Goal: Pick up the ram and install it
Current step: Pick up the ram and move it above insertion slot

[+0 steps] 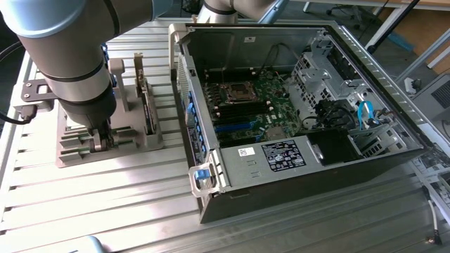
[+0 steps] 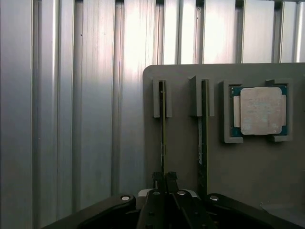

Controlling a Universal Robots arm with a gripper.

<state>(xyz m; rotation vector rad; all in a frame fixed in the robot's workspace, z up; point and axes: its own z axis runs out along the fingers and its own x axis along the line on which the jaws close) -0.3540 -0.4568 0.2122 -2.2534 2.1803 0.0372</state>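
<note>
Gripper is sitting low over the grey holder tray, fingers pinched narrow and gripping the ram near its middle. The ram is standing on edge in its slot in the tray, not lifted out. A second stick is sitting in the neighbouring slot just beside it, parallel, close to the gripper's side. A square silver processor chip is lying flat in a recess past that stick.

In the exterior view the arm is coming straight down on the tray, with the gripper at the tray's near corner. An upright expansion card is standing in the tray, between the arm and the open computer case. The case is lying on the slatted table at the exterior view's right, just beside the tray. Inside the case the motherboard is showing its dark memory slots, with a blue cable near the drive cage.
</note>
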